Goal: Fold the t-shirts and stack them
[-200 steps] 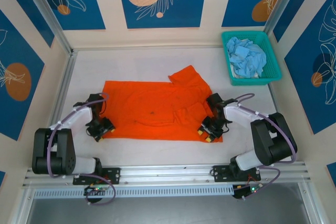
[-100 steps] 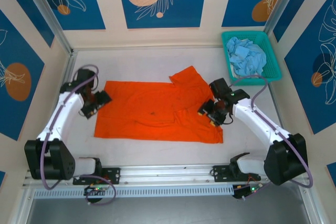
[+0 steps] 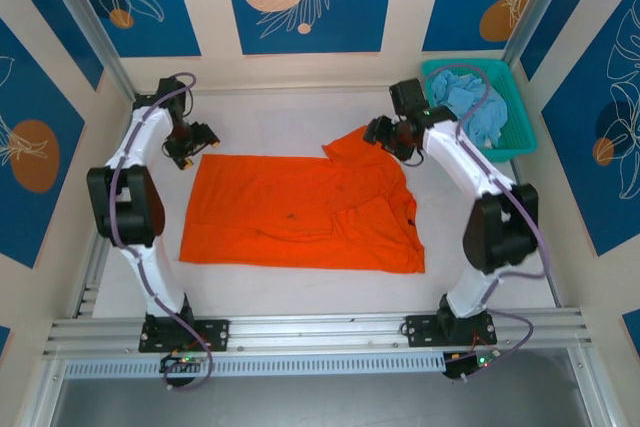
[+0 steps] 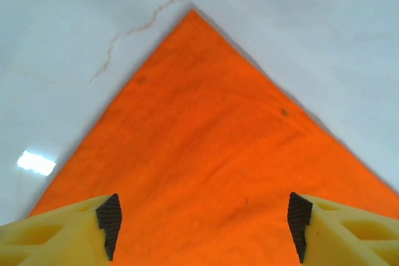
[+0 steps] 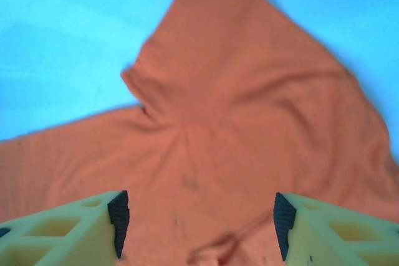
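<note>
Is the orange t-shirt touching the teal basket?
Apart. The top external view shows a strip of bare white table between the orange t-shirt and the teal basket.

Bright orange short-sleeved cloth t-shirt [image 3: 300,212]: spread flat, left half smooth, right half wrinkled, one sleeve jutting out at the far right. Its far-left corner points away, ahead of and between the fingers of the left gripper [image 4: 199,228]. The sleeve lies ahead of the right gripper [image 5: 198,225]. Pale sky-blue cloth t-shirts [image 3: 470,107]: a crumpled heap near the right gripper, on its right.
</note>
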Robot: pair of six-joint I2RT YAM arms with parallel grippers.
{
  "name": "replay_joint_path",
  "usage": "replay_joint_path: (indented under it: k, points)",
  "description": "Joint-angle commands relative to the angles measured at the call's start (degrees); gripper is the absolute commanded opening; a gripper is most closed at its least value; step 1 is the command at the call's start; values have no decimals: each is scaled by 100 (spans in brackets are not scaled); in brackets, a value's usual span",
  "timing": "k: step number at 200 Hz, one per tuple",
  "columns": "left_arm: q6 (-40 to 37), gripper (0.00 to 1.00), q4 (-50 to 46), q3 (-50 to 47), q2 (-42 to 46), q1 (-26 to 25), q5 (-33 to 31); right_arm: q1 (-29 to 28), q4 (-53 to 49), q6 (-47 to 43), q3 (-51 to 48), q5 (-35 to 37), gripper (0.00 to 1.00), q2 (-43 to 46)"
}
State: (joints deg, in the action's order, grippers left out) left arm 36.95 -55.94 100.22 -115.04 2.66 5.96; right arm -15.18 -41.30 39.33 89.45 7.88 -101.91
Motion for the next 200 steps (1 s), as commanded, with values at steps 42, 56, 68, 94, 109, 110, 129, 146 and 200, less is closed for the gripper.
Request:
replay_joint_path:
  k: [42,56,68,94,109,110,129,146,200]
  points:
    - [-461,69,-73,1430,-1500,279,-138,294,-464,-1472,2654,66,66,-2636]
    - [-563,68,-281,1905,-1906,276,-192,378,-706,-1556,3489,121,65,-3276]
    - [-561,67,-316,2079,-2103,264,-157,458,-987,-1547,4195,79,62,-3809]
    - [-662,67,-76,2252,-2293,253,-83,528,-916,-1526,4852,-53,59,-4371]
    - [-735,65,-112,2404,-2466,274,12,548,-891,-1464,4991,-40,58,-4559]
    - [-734,65,-102,2405,-2468,277,20,545,-894,-1459,5006,-36,58,-4567]
    - [-859,65,-37,2304,-2508,279,149,569,-895,-1408,5183,-191,57,-4769]
    - [-960,65,28,2226,-2538,266,321,543,-855,-1463,5249,-290,56,-4889]
    - [-1079,61,43,2213,-2633,253,427,445,-733,-1514,5389,-460,55,-5142]
